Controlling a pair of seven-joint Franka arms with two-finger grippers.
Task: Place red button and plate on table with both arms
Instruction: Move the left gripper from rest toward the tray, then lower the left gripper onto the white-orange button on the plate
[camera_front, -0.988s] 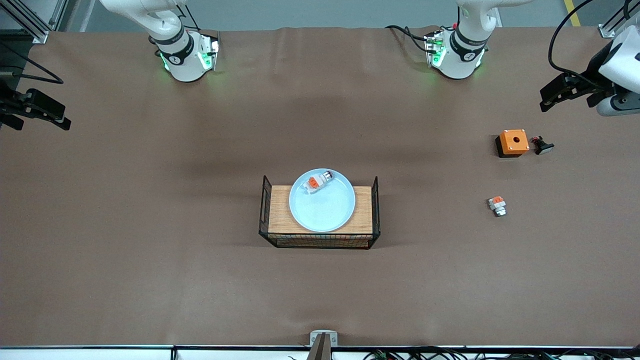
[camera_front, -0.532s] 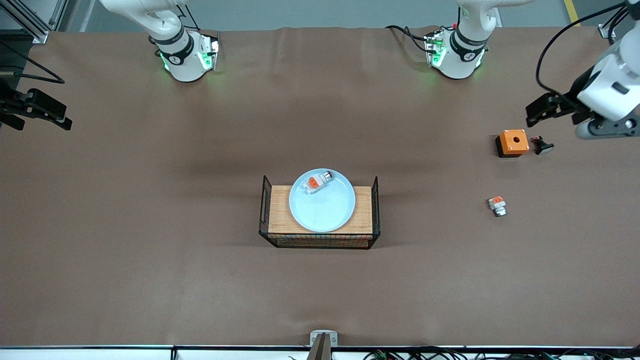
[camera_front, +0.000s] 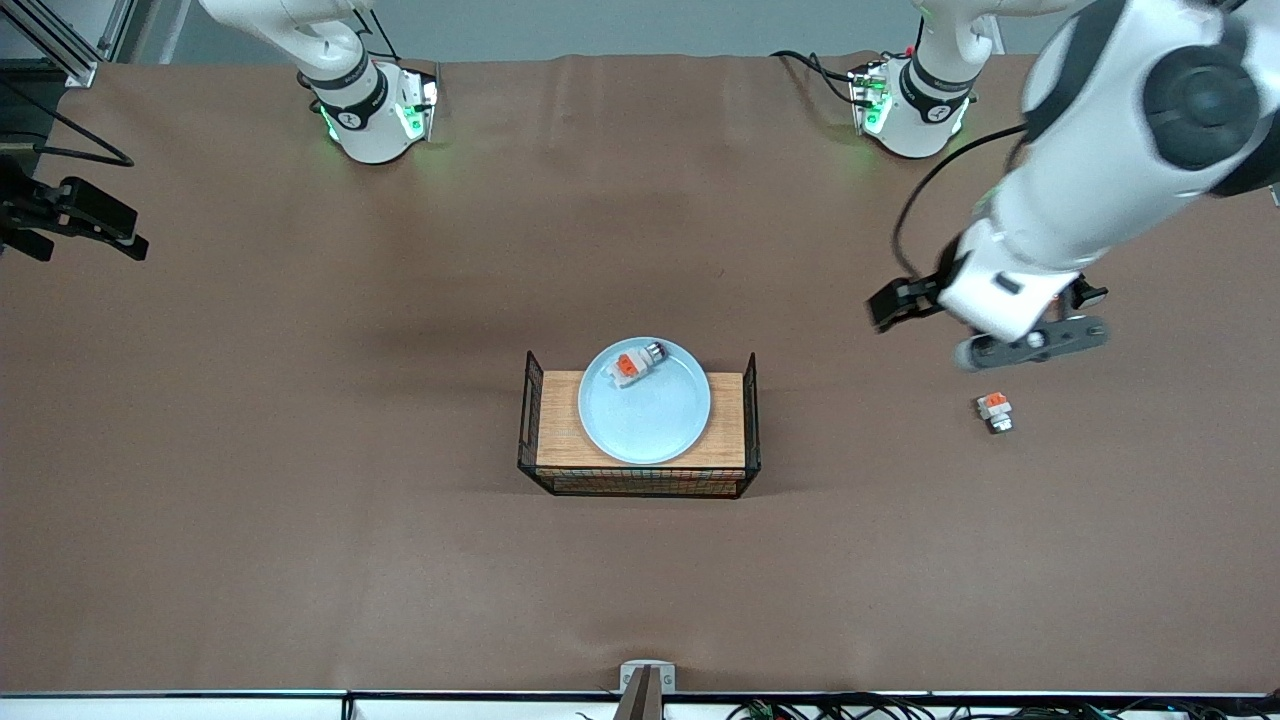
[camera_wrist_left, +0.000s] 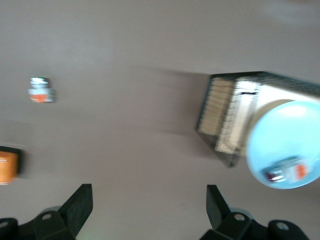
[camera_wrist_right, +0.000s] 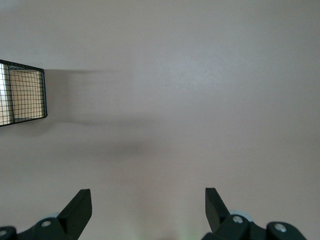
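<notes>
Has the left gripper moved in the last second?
Yes. The left gripper has swung in from the table's edge, past the small black button, toward the rack and plate.

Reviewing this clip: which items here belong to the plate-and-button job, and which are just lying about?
Job items:
- plate, on the wooden rack
- red button, lying in the plate
- table
- left gripper, open over the table
- right gripper, open, waiting

Lying about:
- second button module
- orange box
</notes>
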